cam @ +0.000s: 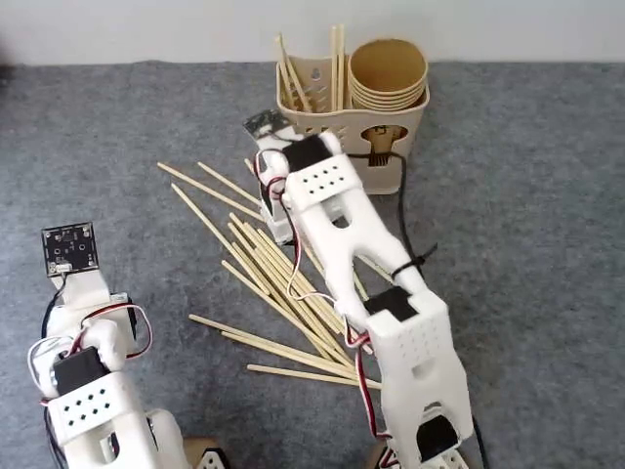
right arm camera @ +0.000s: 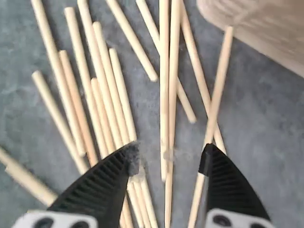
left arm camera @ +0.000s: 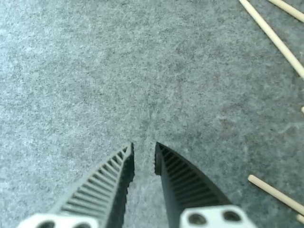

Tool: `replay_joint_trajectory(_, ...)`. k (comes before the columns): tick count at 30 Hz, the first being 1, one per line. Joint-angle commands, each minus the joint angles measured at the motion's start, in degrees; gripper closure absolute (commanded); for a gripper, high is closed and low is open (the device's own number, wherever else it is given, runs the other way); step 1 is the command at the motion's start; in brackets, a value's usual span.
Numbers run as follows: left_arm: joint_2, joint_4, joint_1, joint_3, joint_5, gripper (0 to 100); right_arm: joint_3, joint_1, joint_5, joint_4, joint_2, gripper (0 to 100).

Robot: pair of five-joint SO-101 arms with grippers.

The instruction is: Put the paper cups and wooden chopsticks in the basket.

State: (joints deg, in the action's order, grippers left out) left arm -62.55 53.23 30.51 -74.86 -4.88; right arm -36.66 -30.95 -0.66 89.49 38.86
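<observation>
Right pincer (right arm camera: 169, 151) spread wide, low over the loose chopsticks (right arm camera: 164, 71) fanned across the grey tabletop (cam: 547, 244) on the near side of the basket (cam: 391, 156); several sticks lie between its jaws, none gripped. Basket stands at the far edge, middle: stack of paper cups (cam: 388, 68) in its right half, a few more chopsticks upright in its left. Left pincer (left arm camera: 143, 146) at near left, open a crack, holding nothing, above bare tabletop.
</observation>
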Motion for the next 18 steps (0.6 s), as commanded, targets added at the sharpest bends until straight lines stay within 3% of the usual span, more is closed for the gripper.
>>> replay_joint_trajectory(1,-0.79,-1.14,-0.26,0.22,0.26,93,-0.70,0.48,-2.64,-7.34,2.24,80.3)
replay_joint_trajectory(7,-0.79,-1.14,-0.26,0.13,0.26,93,-0.70,0.75,-4.75,-14.73,6.81,82.9)
replay_joint_trajectory(13,-0.79,-1.23,-0.35,0.13,0.26,93,-0.70,1.45,-4.84,-14.29,9.63,84.2)
replay_joint_trajectory(18,-0.79,-1.23,-0.35,0.13,0.26,93,-0.70,2.15,-6.42,-14.37,10.77,99.4)
